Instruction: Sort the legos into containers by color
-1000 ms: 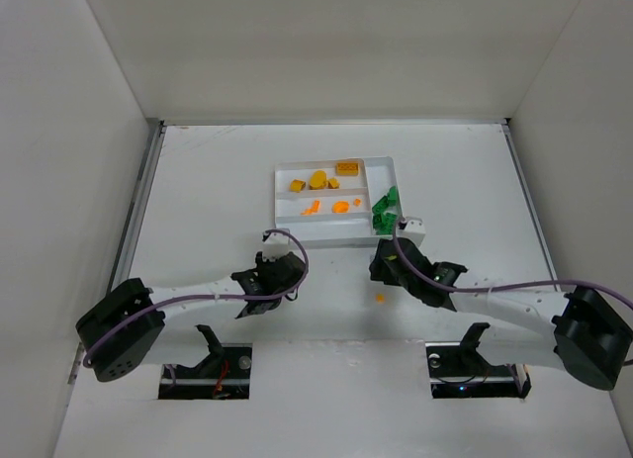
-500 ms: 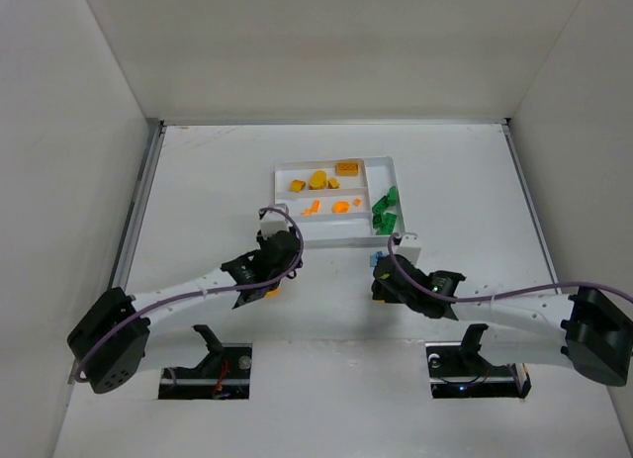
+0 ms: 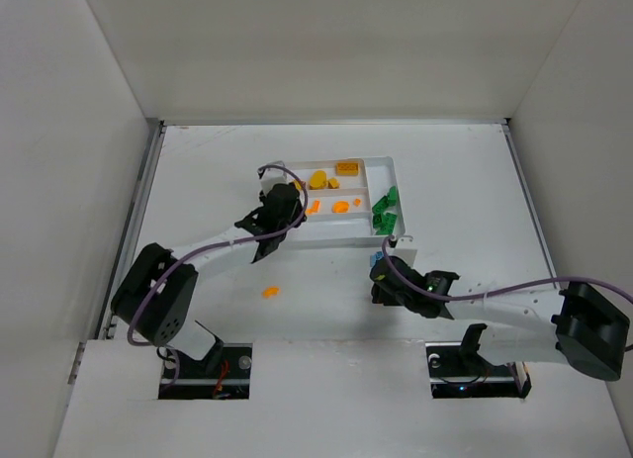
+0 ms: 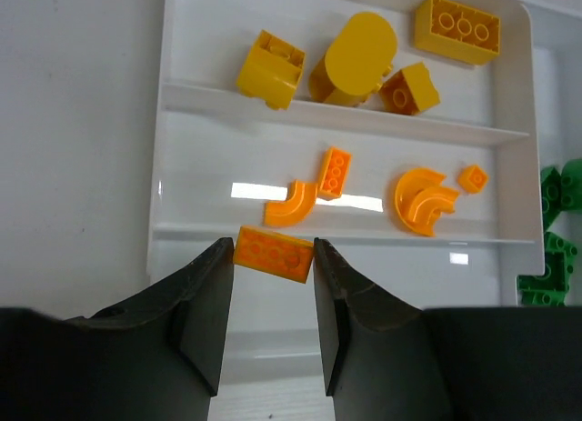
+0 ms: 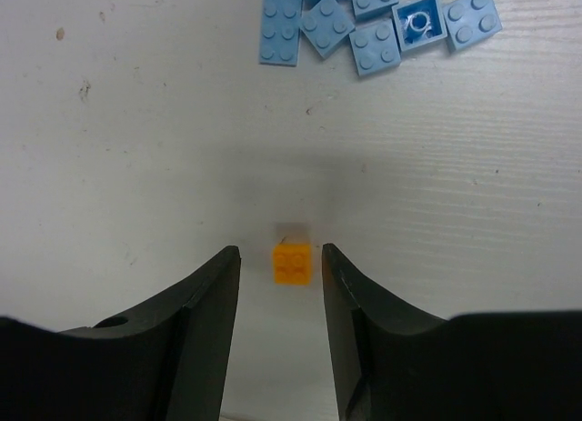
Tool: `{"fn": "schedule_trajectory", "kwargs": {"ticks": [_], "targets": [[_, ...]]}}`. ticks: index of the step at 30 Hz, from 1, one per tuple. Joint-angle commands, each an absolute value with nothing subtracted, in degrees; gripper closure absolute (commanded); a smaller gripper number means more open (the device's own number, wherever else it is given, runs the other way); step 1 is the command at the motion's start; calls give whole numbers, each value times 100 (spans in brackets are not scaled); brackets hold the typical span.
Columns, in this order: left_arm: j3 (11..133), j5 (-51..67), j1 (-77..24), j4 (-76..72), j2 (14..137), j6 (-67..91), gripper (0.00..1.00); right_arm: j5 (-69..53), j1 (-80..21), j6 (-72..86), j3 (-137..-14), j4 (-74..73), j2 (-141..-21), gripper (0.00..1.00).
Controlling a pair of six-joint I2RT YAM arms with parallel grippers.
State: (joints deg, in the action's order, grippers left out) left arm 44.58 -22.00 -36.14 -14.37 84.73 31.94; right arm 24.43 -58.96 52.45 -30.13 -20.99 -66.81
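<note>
The white tray holds yellow bricks in its far section, flat orange pieces in the middle section and green bricks in the crosswise end section. My left gripper is shut on a flat orange brick, held above the tray's near divider. In the top view this gripper is at the tray's left end. My right gripper is open, its fingers either side of a small orange piece lying on the table. Several light-blue pieces lie just beyond it.
Another orange piece lies on the table in front of the tray, left of my right gripper. The light-blue pieces sit near the tray's front right corner. White walls enclose the table on three sides.
My left arm has swung from the table's front up to the tray's left end, carrying the orange brick. My right gripper has moved back from the tray to over the small orange piece.
</note>
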Motion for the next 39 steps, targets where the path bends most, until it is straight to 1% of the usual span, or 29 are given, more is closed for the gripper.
{"fn": "schedule_trajectory", "kwargs": {"ticks": [1, 8, 15, 18, 21, 24, 27, 30, 35, 39], "targets": [[4982, -2048, -3511, -1758, 8718, 2971, 77, 2443, -5946, 5194, -3085, -1942, -6706, 53], [5580, -2004, -3397, -1749, 9526, 2830, 77, 2461, -5946, 5212, -3059, -1881, -6741, 55], [5704, -2153, -3441, -1740, 9940, 2769, 76, 2461, -5946, 5177, -3102, -1863, -6917, 57], [5722, -2259, -3449, -1767, 10019, 2751, 72, 2470, -5946, 5150, -3129, -1889, -6970, 58], [5783, -2276, -3467, -1714, 10090, 2725, 65, 2435, -5946, 5159, -3138, -1898, -7005, 59], [5687, -2364, -3476, -1766, 9994, 2725, 56, 2417, -5981, 5133, -3164, -1916, -7049, 59], [5599, -2399, -3485, -1766, 9792, 2698, 53, 2400, -6007, 5168, -3182, -1951, -7110, 59], [5441, -2408, -3511, -1819, 9572, 2689, 52, 2408, -6016, 5133, -3225, -1951, -7215, 60], [5029, -2391, -3642, -1784, 8984, 2689, 56, 2417, -6016, 5124, -3243, -1916, -7347, 72], [4510, -2364, -3774, -1679, 8281, 2654, 57, 2435, -6025, 5124, -3296, -1881, -7313, 76]]}}
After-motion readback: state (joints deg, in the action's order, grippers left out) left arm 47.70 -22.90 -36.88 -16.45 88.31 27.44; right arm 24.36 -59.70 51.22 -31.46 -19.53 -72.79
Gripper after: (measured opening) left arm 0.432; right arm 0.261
